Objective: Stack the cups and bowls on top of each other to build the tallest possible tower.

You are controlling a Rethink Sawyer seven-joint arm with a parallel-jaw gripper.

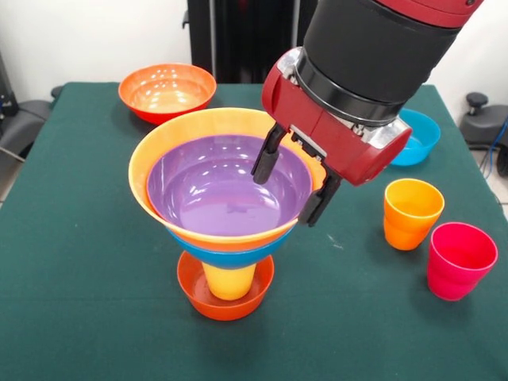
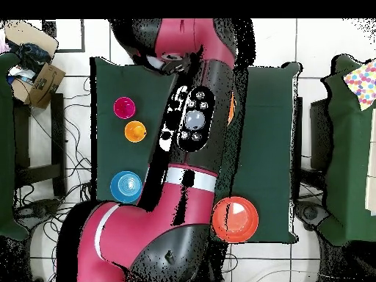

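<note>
Gripper (image 1: 295, 184) over tower (image 1: 226, 238).
You see its fingers apart, empty, above the purple bowl (image 1: 214, 194).

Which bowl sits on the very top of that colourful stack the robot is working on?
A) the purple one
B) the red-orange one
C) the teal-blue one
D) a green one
A: in the front view the purple bowl lies nested inside the large light orange bowl at the top of the tower, with the gripper at its rim.

The tower (image 1: 218, 206) and bowls look glossy smooth plastic; the table (image 1: 79, 262) wears matt green cloth.
</note>
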